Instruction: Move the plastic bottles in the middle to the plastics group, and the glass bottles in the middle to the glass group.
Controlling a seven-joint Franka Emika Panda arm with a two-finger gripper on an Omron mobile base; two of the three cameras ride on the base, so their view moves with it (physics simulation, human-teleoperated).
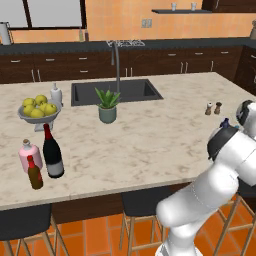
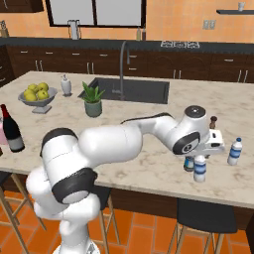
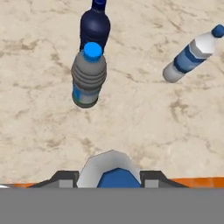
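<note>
1. At the right end of the island counter (image 2: 158,171), the gripper (image 2: 214,148) hangs over the plastics group; the arm stretches low across the marble to reach it.
2. Between the dark fingertips (image 3: 65,177), a clear water bottle (image 3: 111,164) shows its blue cap and shoulders; the jaws seem clamped on it, presumably so it can be set down with its fellows.
3. Just beyond stand the dark blue bottle (image 3: 95,26) and, close against it, a blue-labelled water bottle (image 3: 89,76); a second labelled bottle (image 3: 192,54) stands somewhat apart to one side; all are upright.
4. The carried bottle sits above a bare patch of marble near these, which I take for its intended spot; I cannot tell whether its base touches the counter.
5. Far off at the left end, the wine bottle (image 1: 52,152) stands beside the pink bottle (image 1: 29,155) and the brown red-capped bottle (image 1: 34,172); the glass half looks settled.
</note>
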